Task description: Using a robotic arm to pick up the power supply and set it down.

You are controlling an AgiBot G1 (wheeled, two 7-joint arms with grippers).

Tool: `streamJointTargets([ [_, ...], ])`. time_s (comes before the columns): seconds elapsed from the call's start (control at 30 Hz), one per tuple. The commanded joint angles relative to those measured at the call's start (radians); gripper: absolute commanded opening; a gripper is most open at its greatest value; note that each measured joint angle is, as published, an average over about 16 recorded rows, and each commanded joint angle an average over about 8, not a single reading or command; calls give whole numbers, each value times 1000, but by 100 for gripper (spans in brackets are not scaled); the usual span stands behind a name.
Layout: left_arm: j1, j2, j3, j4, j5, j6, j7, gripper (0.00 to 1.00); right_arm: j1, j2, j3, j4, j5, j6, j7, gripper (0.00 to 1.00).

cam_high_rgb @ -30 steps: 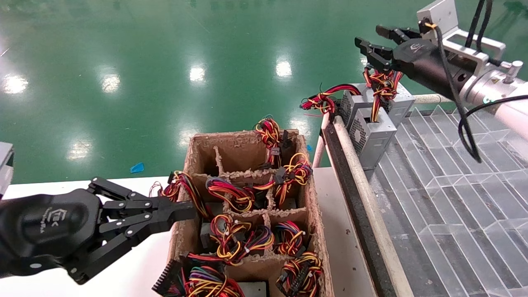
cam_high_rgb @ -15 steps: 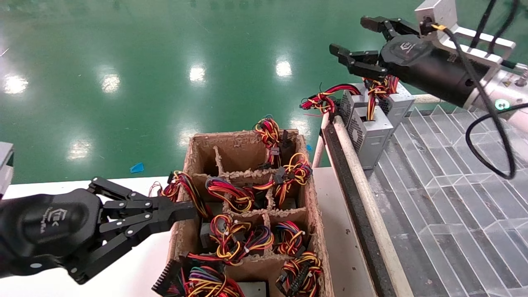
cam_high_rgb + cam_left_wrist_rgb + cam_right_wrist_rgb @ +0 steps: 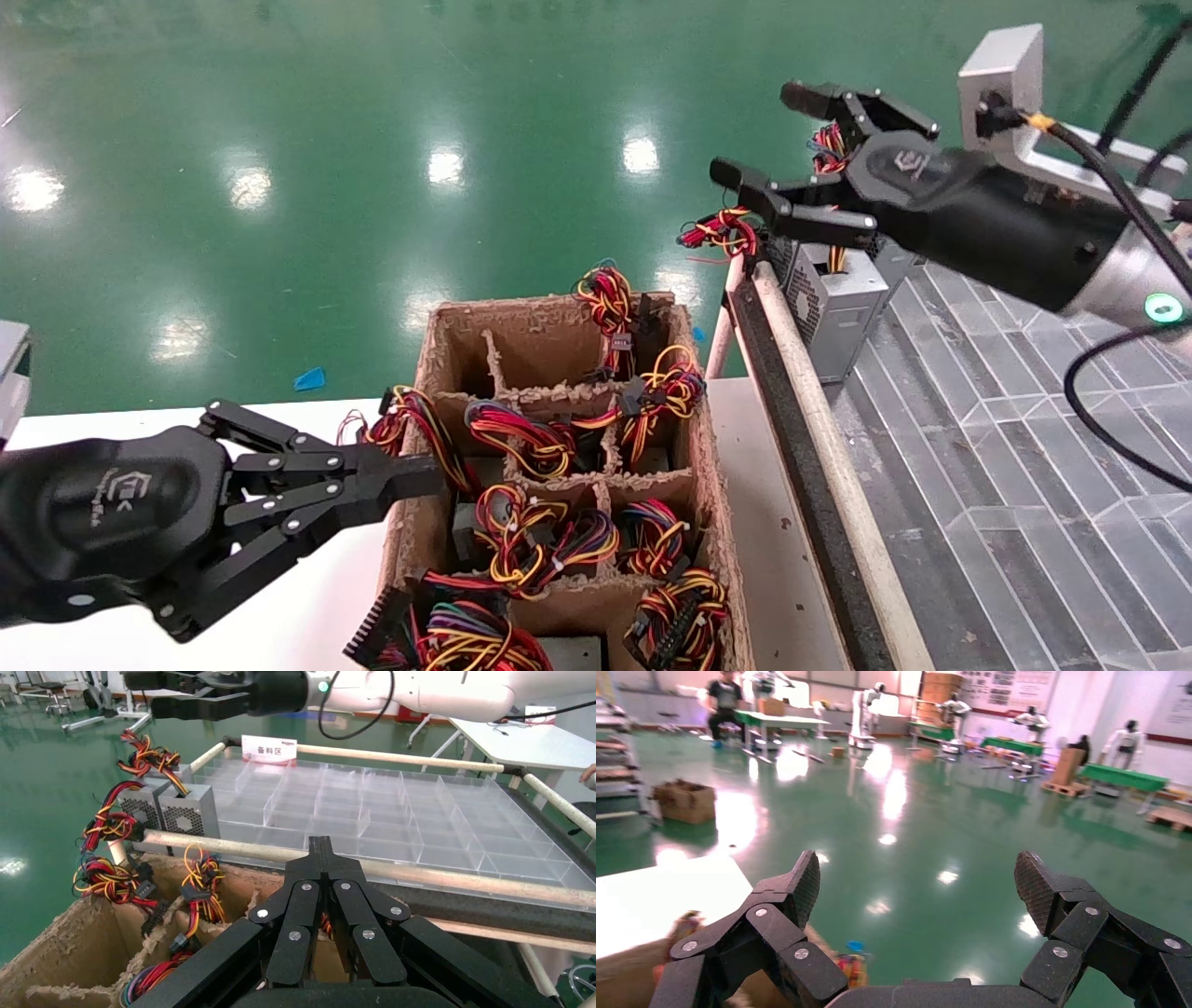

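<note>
— Cardboard box [image 3: 559, 335] fills the lower centre of the head view, its compartments stuffed with coloured wire bundles [image 3: 545, 536]; a clear divided tray [image 3: 1024, 447] lies at right behind a pale rail [image 3: 819, 438].
— And the power supply [image 3: 838, 303]?
— Upper right, standing on the tray's far corner beside another grey box [image 3: 138, 808].
— Grippers?
— Right gripper [image 3: 778, 140] hangs above it, fingers spread wide, empty. Left gripper [image 3: 410, 475], fingers pressed together, hovers above the box's left wall.
</note>
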State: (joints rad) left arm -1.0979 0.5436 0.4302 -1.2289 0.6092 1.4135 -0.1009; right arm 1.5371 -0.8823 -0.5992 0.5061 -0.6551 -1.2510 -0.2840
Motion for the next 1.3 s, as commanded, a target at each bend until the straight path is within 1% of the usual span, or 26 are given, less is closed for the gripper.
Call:
streamJointTargets([
  [0.03,0,0,0,0,0,0,0,90,-24,14,17,41,-4,-13,25,100],
  [0.07,0,0,0,0,0,0,0,100,-37,21,25,61,-6,-19,37,100],
  [1.1,0,0,0,0,0,0,0,100,-412,241,285,693,-67,-218,420,100],
  [1.3,0,0,0,0,0,0,0,100,-467,274,323,787,-76,-248,474,100],
])
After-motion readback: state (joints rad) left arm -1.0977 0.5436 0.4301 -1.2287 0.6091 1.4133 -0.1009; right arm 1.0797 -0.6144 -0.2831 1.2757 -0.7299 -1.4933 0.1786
